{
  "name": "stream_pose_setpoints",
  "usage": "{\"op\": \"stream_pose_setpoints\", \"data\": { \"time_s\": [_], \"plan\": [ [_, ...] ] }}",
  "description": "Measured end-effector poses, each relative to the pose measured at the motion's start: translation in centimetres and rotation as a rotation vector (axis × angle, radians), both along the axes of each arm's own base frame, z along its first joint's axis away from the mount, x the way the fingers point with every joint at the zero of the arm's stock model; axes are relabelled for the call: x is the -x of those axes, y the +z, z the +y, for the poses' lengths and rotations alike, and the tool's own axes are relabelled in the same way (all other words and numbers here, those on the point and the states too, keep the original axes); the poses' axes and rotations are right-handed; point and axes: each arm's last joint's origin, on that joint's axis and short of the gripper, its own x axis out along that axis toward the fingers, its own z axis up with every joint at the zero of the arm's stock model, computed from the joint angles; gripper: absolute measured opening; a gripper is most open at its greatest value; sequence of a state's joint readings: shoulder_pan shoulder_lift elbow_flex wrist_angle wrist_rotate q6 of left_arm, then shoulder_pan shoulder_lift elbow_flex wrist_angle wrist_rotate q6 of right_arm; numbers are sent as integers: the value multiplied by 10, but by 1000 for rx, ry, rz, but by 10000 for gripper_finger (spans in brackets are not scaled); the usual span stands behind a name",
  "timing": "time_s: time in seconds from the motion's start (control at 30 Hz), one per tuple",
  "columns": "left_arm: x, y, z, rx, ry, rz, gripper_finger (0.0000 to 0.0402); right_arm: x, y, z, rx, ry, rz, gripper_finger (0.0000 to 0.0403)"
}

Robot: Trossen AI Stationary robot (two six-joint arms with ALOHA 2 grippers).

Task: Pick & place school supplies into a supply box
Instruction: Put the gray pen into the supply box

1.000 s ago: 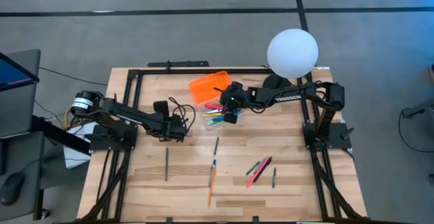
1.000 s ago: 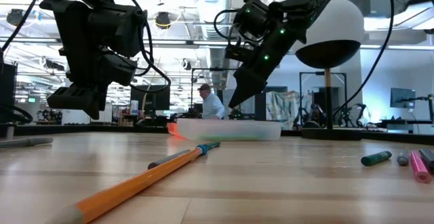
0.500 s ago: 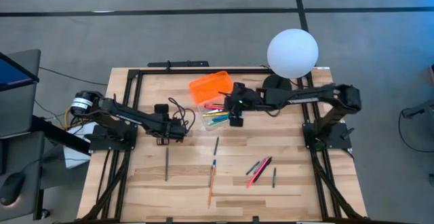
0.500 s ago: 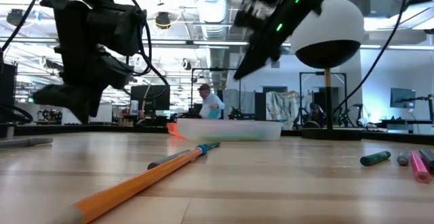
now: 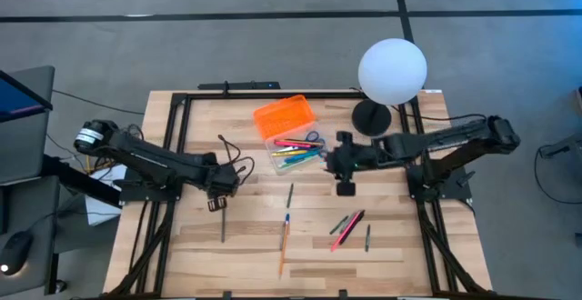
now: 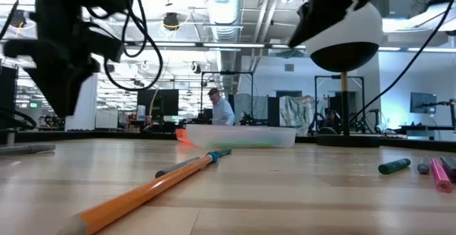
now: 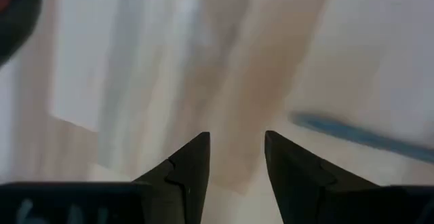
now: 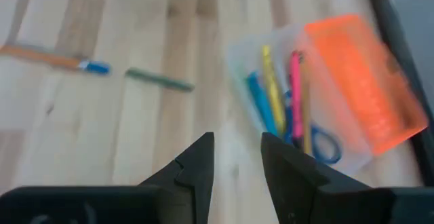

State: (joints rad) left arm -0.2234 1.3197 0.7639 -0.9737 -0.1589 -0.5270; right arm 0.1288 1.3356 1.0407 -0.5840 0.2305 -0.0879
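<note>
The supply box (image 5: 296, 153) is a clear case lying open, its orange ribbed lid (image 5: 284, 116) tipped back on the far side. Pink, yellow, green and blue pens and blue-handled scissors (image 5: 312, 141) lie inside it. Loose on the table are a grey pencil (image 5: 223, 220), a dark green pencil (image 5: 290, 195), an orange pencil (image 5: 284, 245) and a cluster of green, pink and red markers (image 5: 346, 227). My left gripper (image 5: 215, 203) hangs open just beyond the grey pencil's far end. My right gripper (image 5: 344, 186) is open, to the right of the box (image 8: 325, 108) and holding nothing.
A white globe lamp (image 5: 392, 70) stands on its dark base at the far right, just behind the right arm. A dark pen (image 5: 367, 236) lies near the marker cluster. Black frame rails run along the table's left, right and far sides. A person shows in the room beyond (image 6: 222, 110).
My right gripper has drawn away from above the box, moving toward the table's right and near edge and rising. My left gripper has moved toward the near edge, coming close to the grey pencil. Nothing on the table has shifted.
</note>
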Motion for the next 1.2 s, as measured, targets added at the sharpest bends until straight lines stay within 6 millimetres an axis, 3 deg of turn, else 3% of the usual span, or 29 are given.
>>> {"op": "stream_pose_setpoints", "data": {
  "time_s": [0.17, 0.67, 0.9, 1.07, 1.2],
  "plan": [
    [5, 1, -20, 84, -84, 4, 136, 12, -18, 31, 7, 91, 57, 115],
    [8, -5, -57, 128, -31, -64, 136, 15, -40, 102, 41, -14, -60, 115],
    [6, -18, -65, 239, -34, 62, 136, 18, -32, 126, 30, -15, -218, 115],
    [2, -29, -65, 225, 161, 103, 136, 23, -28, 138, 41, -17, -292, 115],
    [0, -36, -68, 202, 207, 117, 136, 23, -29, 144, 44, -15, -312, 115]
  ]
}}
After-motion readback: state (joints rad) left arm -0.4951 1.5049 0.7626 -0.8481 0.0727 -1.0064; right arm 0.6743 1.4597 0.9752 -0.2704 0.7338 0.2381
